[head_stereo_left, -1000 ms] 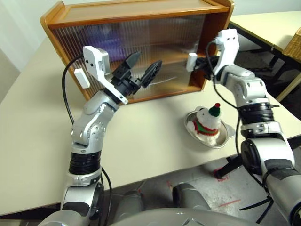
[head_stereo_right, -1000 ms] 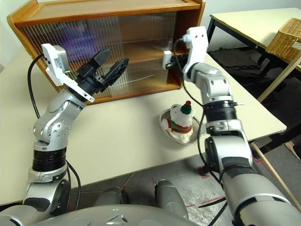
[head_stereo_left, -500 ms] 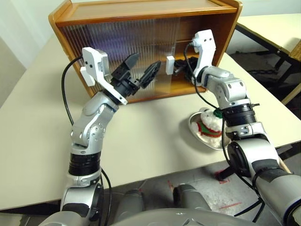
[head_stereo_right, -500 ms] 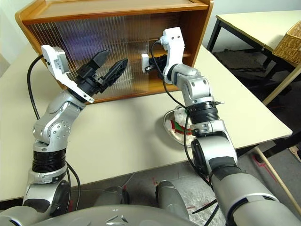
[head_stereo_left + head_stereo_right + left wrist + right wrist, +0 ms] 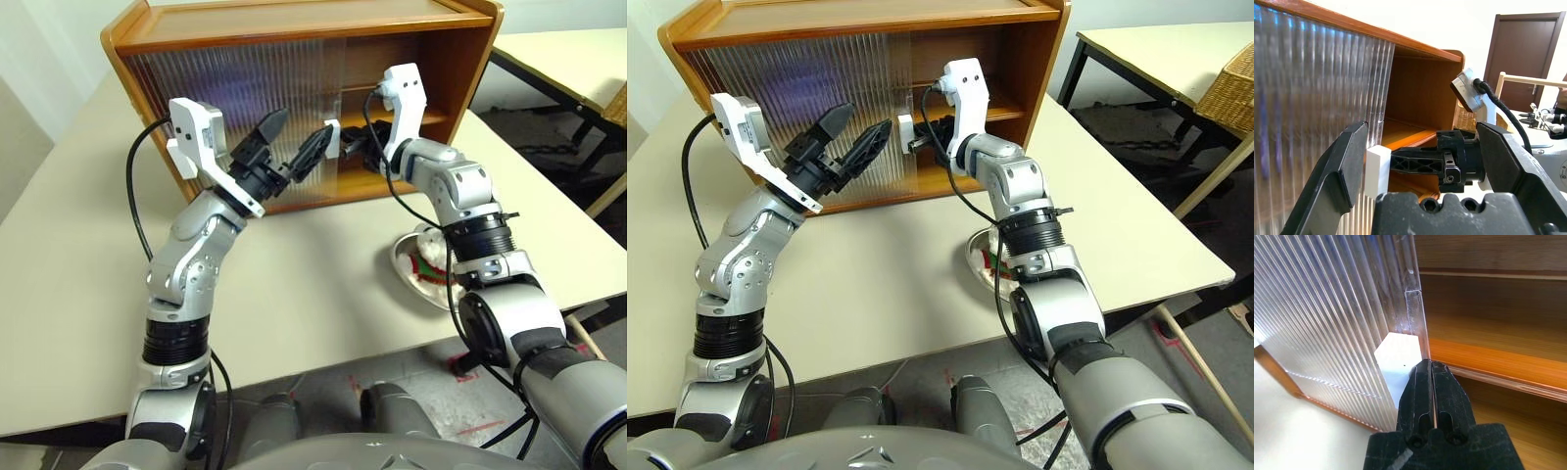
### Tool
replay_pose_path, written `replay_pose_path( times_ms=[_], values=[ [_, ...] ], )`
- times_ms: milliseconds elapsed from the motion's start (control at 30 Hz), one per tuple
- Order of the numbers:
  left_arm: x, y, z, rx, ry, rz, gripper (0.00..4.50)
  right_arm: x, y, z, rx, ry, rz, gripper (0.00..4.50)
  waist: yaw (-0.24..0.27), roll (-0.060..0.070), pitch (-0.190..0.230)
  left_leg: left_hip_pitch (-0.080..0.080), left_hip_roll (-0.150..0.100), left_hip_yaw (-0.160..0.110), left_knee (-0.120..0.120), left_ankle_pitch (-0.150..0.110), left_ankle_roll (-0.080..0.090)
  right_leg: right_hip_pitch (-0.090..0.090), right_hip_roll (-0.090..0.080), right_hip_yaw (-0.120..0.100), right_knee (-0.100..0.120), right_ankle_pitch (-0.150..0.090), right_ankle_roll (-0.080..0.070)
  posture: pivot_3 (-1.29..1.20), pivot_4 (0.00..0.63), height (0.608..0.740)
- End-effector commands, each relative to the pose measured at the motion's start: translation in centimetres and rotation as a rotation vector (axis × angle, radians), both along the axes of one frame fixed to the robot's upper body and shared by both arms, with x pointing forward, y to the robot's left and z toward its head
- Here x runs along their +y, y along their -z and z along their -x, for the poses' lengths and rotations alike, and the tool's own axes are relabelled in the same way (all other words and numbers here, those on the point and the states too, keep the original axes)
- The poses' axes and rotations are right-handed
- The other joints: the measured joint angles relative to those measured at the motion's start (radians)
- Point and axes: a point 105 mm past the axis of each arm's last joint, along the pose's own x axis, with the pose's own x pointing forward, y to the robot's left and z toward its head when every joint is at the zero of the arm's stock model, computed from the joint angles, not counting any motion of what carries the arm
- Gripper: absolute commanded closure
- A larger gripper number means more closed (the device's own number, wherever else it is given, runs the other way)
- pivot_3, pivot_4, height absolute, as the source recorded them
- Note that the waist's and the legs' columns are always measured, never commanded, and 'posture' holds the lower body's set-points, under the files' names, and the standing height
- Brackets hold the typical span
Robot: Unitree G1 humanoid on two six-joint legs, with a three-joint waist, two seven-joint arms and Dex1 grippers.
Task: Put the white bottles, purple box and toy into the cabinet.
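Observation:
The wooden cabinet [image 5: 294,20] stands at the back of the table, and its ribbed sliding door [image 5: 245,98] is slid part way left, so the right shelves are open. My right gripper [image 5: 347,147] is shut, its tip against the door's white block handle [image 5: 1398,352]. Just left of that handle, my left gripper [image 5: 301,125] hangs open and holds nothing. The toy [image 5: 426,257] lies in a silver dish [image 5: 404,276], half hidden behind my right arm. A purple blur [image 5: 784,78] shows through the door; I cannot tell what it is. The white bottles are out of view.
To the right, across a gap, stands a second table [image 5: 1146,44] with a wicker basket [image 5: 1225,73] on it. The near table edge runs just in front of the dish.
My right gripper has moved left with the white handle, and the door has slid left, widening the opening on the right. The left arm has stayed still.

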Motion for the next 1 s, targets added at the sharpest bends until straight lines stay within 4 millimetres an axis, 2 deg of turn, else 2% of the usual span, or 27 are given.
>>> replay_pose_path(
  times_ms=[33, 267, 433, 567, 767, 867, 967, 1000],
  values=[
    [0.1, -0.4, 0.3, -0.022, -0.011, -0.003, 0.00, 1.2, -0.3, 0.2, 0.001, -0.047, -0.017, 4.46, 0.000, 0.000, 0.000, 0.000, 0.000, 0.000, 0.000, 0.000, 0.000, 0.000, 0.000, 0.000, 0.000, 0.000, 0.000, 0.12, 0.000, 0.740],
    [0.1, -0.4, 0.3, -0.020, -0.015, -0.004, 0.00, 0.8, -0.4, 0.0, -0.010, -0.039, -0.009, 4.46, 0.000, 0.000, 0.000, 0.000, 0.000, 0.000, 0.000, 0.000, 0.000, 0.000, 0.001, 0.000, 0.001, 0.000, 0.000, 0.12, 0.000, 0.740],
    [-0.1, -0.2, 0.2, -0.013, -0.005, 0.003, 0.00, -3.1, -2.0, -0.5, -0.083, 0.061, 0.045, 4.46, 0.004, 0.000, 0.000, -0.001, 0.000, 0.000, 0.000, 0.000, 0.000, -0.001, 0.000, 0.000, 0.000, 0.000, 0.000, 0.10, 0.000, 0.740],
    [-0.4, -0.2, 0.1, -0.012, 0.006, 0.009, 0.00, -5.5, -3.2, 0.0, -0.113, 0.072, 0.052, 3.47, 0.005, 0.000, 0.000, -0.003, 0.000, 0.000, 0.000, 0.000, -0.001, -0.001, -0.002, 0.000, -0.003, 0.000, 0.000, 0.08, 0.000, 0.740],
    [-0.7, -0.1, -0.1, -0.013, 0.023, 0.011, 0.00, -9.4, -5.2, 1.5, -0.166, 0.106, 0.048, 1.19, 0.004, 0.000, 0.000, -0.005, 0.000, 0.000, 0.000, -0.002, -0.004, -0.001, -0.002, 0.000, -0.006, -0.001, 0.002, 0.05, 0.000, 0.740],
    [-0.8, -0.1, -0.1, -0.012, 0.030, 0.013, 0.00, -11.8, -6.1, 2.5, -0.170, 0.137, -0.029, 0.09, 0.003, -0.001, 0.000, -0.005, 0.000, 0.000, -0.001, -0.002, -0.004, -0.001, -0.002, 0.000, -0.006, -0.001, 0.002, 0.04, 0.000, 0.740],
    [-1.0, 0.0, -0.1, -0.011, 0.039, 0.014, 0.00, -13.1, -6.3, 4.1, -0.204, 0.098, -0.092, 0.03, 0.003, -0.001, 0.000, -0.004, 0.000, 0.000, -0.001, -0.002, -0.004, -0.001, -0.002, 0.000, -0.007, -0.002, 0.003, 0.03, 0.000, 0.740],
    [-1.1, 0.1, -0.1, -0.010, 0.044, 0.015, 0.00, -13.6, -5.8, 5.0, -0.209, 0.101, -0.102, 0.03, 0.003, -0.001, 0.000, -0.004, -0.001, 0.000, -0.001, -0.002, -0.004, -0.001, -0.002, 0.000, -0.006, -0.002, 0.003, 0.03, 0.000, 0.740]
  ],
)
